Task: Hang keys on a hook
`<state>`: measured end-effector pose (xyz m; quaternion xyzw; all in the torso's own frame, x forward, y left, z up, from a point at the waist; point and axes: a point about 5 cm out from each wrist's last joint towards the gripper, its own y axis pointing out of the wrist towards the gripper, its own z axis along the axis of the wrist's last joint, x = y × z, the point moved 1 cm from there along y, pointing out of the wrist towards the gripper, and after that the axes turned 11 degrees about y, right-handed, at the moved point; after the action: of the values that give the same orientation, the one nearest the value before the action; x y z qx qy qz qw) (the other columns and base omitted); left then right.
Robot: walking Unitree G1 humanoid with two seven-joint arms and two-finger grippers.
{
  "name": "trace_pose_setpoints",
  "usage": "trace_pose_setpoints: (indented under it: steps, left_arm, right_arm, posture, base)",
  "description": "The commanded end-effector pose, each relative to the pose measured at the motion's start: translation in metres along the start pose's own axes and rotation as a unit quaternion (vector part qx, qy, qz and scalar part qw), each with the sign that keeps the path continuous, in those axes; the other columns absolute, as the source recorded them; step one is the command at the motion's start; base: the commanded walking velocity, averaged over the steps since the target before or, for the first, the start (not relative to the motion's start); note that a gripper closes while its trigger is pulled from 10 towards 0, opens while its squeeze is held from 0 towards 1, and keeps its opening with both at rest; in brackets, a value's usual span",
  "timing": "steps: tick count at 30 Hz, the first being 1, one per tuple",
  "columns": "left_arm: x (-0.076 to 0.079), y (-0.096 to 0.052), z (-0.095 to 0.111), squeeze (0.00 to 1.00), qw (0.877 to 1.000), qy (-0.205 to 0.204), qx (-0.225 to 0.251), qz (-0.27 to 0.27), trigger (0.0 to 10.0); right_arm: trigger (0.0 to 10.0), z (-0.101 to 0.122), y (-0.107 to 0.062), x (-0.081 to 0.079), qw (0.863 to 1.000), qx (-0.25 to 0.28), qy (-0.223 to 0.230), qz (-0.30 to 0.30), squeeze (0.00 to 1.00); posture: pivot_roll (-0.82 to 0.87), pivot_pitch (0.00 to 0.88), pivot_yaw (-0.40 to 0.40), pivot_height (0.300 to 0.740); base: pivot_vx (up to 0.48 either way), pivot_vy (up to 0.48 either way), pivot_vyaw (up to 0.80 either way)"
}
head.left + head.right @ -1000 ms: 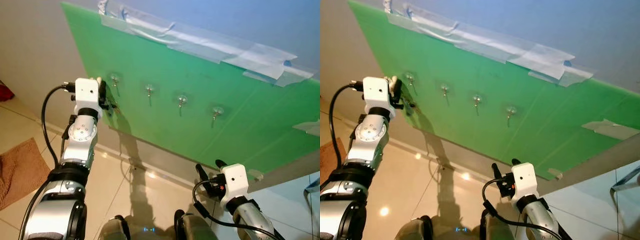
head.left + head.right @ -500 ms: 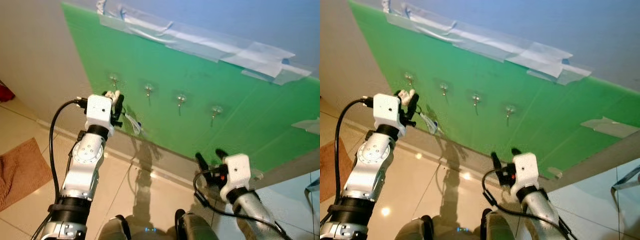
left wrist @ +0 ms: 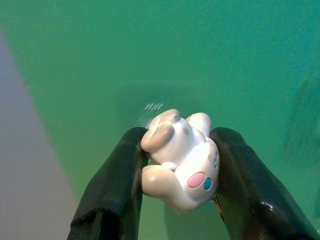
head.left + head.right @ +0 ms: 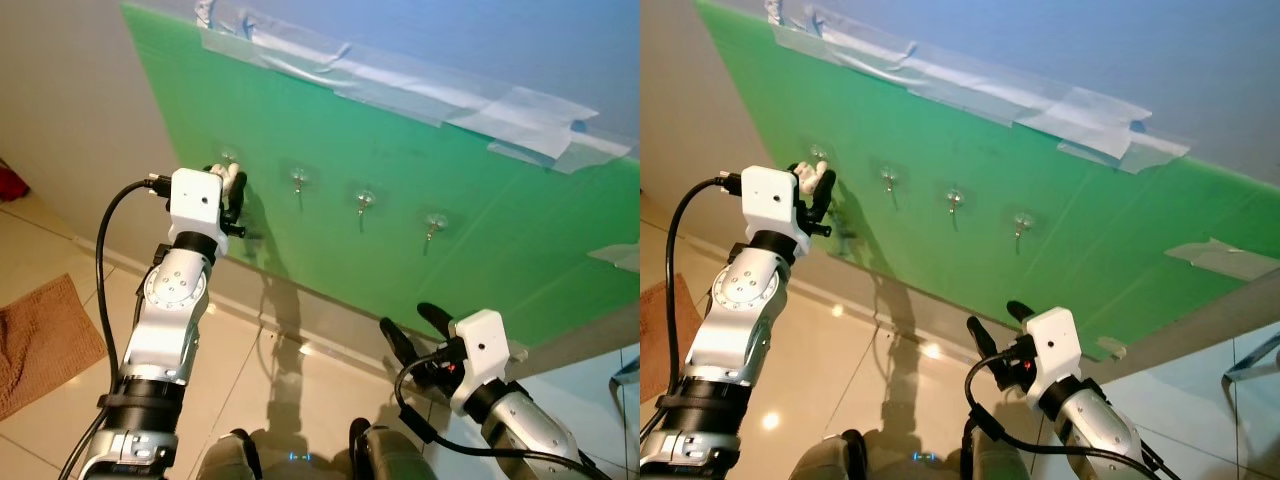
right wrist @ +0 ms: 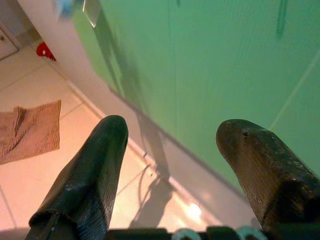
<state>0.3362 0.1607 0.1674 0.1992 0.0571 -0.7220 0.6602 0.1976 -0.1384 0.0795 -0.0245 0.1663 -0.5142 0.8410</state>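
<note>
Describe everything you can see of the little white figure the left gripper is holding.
The white figurine keychain charm looks like glossy moulded plastic or ceramic, a rounded cartoon animal with stubby limbs and greyish-tan patches on its upper parts. Its side carries a pink oval and a small blue dot. It is clamped between the two black fingers of the left gripper, tilted rather than upright. It is held up close to the green board, near the leftmost hook. Whether it touches the hook cannot be told.
</note>
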Motion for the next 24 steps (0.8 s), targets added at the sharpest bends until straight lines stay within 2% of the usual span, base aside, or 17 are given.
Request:
trace_pose_setpoints:
  steps: [1, 10, 24]
  left_arm:
    - [0.002, 0.002, 0.003, 0.00, 1.000, -0.003, 0.000, -0.007, 0.0]
    - [0.002, 0.012, 0.009, 0.00, 1.000, 0.012, 0.021, -0.019, 0.0]
    - [-0.012, 0.034, 0.016, 0.00, 0.998, 0.034, 0.047, -0.008, 0.0]
  right_arm:
    - [10.0, -0.001, -0.002, -0.003, 1.000, -0.007, 0.007, 0.009, 0.00]
    - [10.0, -0.005, -0.003, -0.003, 1.000, -0.013, 0.015, 0.000, 0.00]
    - [10.0, -0.010, -0.006, -0.003, 1.000, -0.015, 0.021, -0.009, 0.00]
  posture:
    - [-0.21, 0.196, -0.035, 0.740]
    - [-0.22, 0.187, -0.033, 0.740]
    - [-0.23, 0.189, -0.032, 0.740]
  base:
    - [0.000, 0.000, 0.00]
    - [0.000, 0.000, 0.00]
    - [0.000, 0.000, 0.00]
